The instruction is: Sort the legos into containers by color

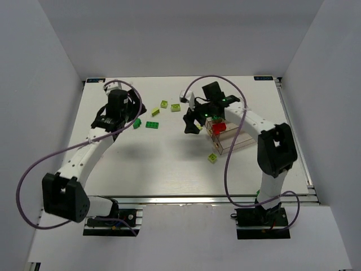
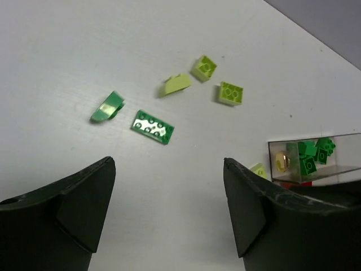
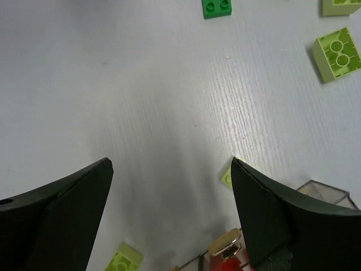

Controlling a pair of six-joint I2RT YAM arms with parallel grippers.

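The left jaws gape wide and hold nothing. The right jaws, also open and empty, hover beside the containers (image 1: 237,142), right of the worktop's (image 1: 169,169) middle. Just ahead of the left jaws, toward the far edge, lies a dark green plate (image 2: 153,126). Its long axis runs roughly from finger to finger, and a dark green wedge (image 2: 107,107) lies beside it. The left arm (image 1: 90,148) is nearer; a wrist turn would probably let it pinch the plate's narrow width.

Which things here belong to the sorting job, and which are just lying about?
Job: dark green bricks, lime bricks, red brick, clear tray, left pincer, right pincer.
Just there: purple cables, white table.
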